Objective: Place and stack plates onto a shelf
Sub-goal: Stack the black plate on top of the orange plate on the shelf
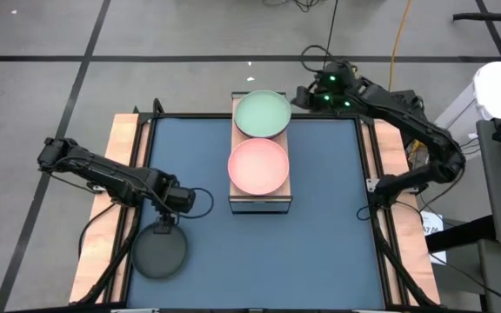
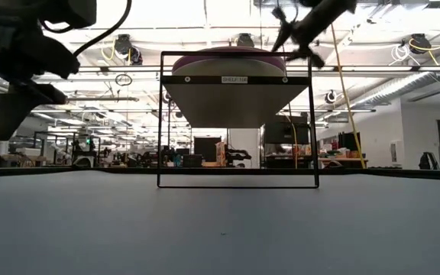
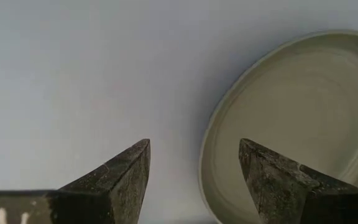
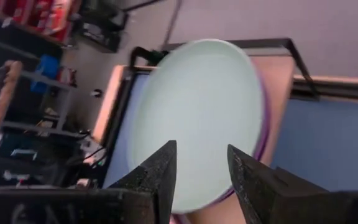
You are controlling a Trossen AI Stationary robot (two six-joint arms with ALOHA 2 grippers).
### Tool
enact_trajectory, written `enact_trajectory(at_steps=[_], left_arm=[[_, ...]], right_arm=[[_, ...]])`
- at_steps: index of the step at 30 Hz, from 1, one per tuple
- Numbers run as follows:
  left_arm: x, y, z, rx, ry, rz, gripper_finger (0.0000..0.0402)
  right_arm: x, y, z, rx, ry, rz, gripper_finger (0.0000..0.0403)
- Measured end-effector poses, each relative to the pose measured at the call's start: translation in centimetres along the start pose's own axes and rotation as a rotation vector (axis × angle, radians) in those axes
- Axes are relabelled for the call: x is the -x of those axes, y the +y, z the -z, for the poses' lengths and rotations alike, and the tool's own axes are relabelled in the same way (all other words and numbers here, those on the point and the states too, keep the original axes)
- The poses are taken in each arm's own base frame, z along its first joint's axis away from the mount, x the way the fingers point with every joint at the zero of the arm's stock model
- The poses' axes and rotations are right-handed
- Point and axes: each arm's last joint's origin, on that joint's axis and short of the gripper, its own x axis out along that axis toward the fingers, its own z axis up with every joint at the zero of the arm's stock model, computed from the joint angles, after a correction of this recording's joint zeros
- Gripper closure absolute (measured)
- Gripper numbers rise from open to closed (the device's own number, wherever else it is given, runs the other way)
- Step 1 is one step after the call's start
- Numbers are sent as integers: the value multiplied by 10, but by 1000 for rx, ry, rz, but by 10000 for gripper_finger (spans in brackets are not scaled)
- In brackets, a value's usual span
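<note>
On the table, a large dark blue mat (image 1: 259, 252) covered most of the surface. At its far middle edge stood the shelf (image 1: 260, 202), long side running away from the viewer. The shelf's far half carried a mint green plate (image 1: 262, 114) resting on a purple plate (image 4: 263, 140); the near half carried a pink plate (image 1: 258, 166). A black plate (image 1: 159, 250) lay at the mat's left near corner. The left gripper (image 1: 175, 198) hovered just beside that plate's far rim, fingers spread, holding nothing. The right gripper (image 4: 201, 165) hung by the green plate's far right rim, fingers narrowly apart and empty.
</note>
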Motion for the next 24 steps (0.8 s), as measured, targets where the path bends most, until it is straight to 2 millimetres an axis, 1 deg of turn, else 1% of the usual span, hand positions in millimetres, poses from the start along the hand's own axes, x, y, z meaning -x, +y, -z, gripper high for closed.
enact_trajectory(at_steps=[6,12,18,22,24], left_arm=[[0,0,-2,-128,-25,-8,151],[-7,-2,-1,-156,-28,24,151],[-8,-7,-3,-138,-64,-13,151],[-8,-13,-9,-102,-128,6,151],[-11,-15,-11,-90,-135,-15,151]], right_arm=[[41,26,25,144,-48,-80,276],[68,50,57,252,-58,-151,276],[76,67,84,311,-77,-163,276],[76,73,96,339,-66,-172,276],[77,76,100,350,-53,-186,276]])
